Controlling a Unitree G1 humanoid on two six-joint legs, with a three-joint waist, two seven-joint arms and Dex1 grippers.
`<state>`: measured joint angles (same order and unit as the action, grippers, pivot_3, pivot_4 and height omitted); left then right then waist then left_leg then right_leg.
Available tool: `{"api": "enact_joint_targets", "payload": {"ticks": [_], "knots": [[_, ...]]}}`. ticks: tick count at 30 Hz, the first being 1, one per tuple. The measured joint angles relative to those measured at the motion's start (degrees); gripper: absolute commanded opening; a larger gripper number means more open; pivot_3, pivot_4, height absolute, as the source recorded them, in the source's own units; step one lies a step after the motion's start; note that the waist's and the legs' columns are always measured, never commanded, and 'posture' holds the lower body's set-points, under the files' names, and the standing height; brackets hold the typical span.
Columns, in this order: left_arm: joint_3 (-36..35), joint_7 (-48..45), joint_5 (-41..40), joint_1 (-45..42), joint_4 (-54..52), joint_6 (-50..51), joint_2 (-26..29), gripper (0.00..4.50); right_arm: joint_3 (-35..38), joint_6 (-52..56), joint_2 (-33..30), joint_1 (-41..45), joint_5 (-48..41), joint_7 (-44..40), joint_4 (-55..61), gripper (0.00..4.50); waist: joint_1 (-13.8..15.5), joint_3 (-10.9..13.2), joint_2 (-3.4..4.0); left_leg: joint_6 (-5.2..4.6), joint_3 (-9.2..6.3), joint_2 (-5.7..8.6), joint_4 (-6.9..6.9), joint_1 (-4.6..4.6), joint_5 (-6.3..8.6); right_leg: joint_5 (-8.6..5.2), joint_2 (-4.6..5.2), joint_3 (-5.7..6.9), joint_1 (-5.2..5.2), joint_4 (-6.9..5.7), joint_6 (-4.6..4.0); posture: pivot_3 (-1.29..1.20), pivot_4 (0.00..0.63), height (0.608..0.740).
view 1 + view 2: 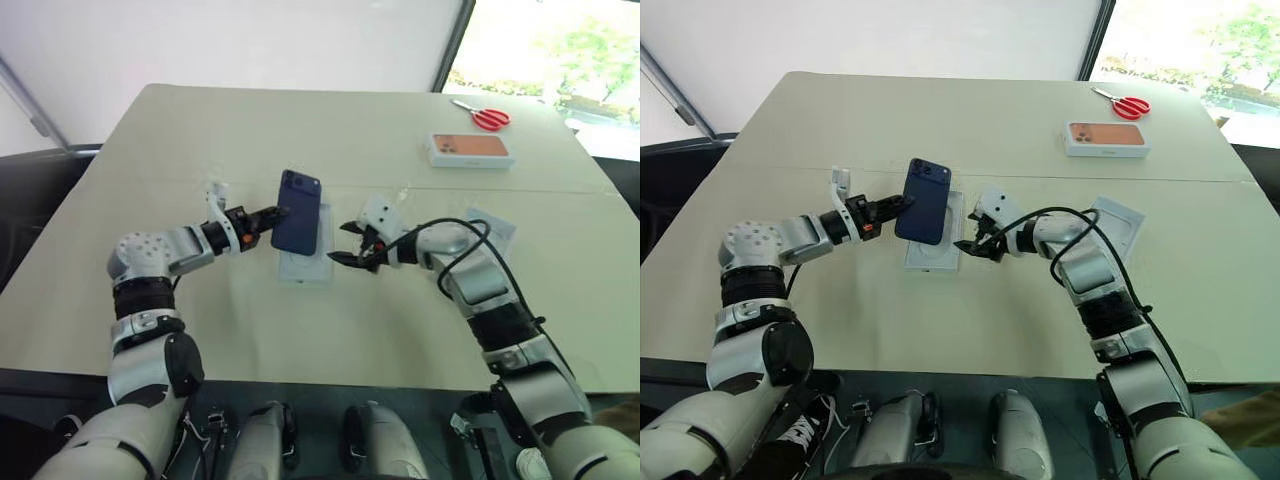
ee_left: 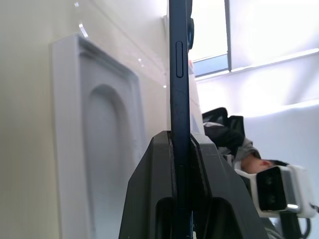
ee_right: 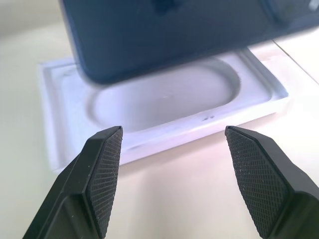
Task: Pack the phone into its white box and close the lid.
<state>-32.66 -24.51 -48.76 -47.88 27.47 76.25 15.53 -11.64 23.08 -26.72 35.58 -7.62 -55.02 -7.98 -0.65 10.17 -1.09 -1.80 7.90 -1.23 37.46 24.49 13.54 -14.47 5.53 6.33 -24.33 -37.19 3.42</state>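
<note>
The left gripper (image 1: 272,214) was clamped on the edge of the dark navy-blue smartphone (image 1: 297,212), a slim rounded rectangle, holding it raised off the pale tabletop (image 1: 200,140) with its camera cluster at the far end. Directly beneath it lay a thin flat white insert with an oval recess (image 3: 164,97). The right gripper (image 1: 345,245) hovered just right of that insert, its two black fingers (image 3: 102,167) spread wide with nothing between them. A white rectangular cardboard piece (image 1: 1120,222) lay farther right, partly hidden behind the right arm. At the far right sat a white box with an orange phone picture (image 1: 471,149) and red-handled scissors (image 1: 484,116).
</note>
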Motion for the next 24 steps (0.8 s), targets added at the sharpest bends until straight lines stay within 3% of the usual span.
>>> {"api": "enact_joint_targets", "payload": {"ticks": [6, 22, 24], "knots": [[-0.23, 4.19, -1.52, 3.99, -5.96, 2.02, -2.95, 0.02, 1.42, -0.53, -4.31, -4.15, -2.64, -4.06, 4.96, 3.45, -0.45, 0.0, 0.0, 0.01, 0.0, -0.05, -0.02, -0.07, 0.0, 0.0, -0.06, -0.02, 0.01, -0.01, 0.0, 0.0, 0.15, 0.738], [0.32, 10.1, -1.38, 7.13, -8.21, -0.27, -6.03, 0.02, 0.81, -2.66, -3.17, -1.99, -1.36, -1.57, 1.55, 3.45, -0.08, 0.01, -0.01, 0.01, 0.0, -0.04, 0.03, -0.03, 0.0, 0.0, -0.05, -0.01, 0.01, -0.01, 0.0, 0.0, 0.15, 0.738], [0.42, 10.1, -1.38, 7.57, -8.21, -0.27, -6.43, 0.96, 0.79, -2.71, -2.93, -1.68, -1.14, -1.41, 1.46, 3.45, -0.08, 0.01, -0.01, 0.01, 0.0, -0.04, 0.03, -0.03, 0.0, 0.0, -0.05, -0.01, 0.01, -0.01, 0.0, 0.0, 0.15, 0.738]]}}
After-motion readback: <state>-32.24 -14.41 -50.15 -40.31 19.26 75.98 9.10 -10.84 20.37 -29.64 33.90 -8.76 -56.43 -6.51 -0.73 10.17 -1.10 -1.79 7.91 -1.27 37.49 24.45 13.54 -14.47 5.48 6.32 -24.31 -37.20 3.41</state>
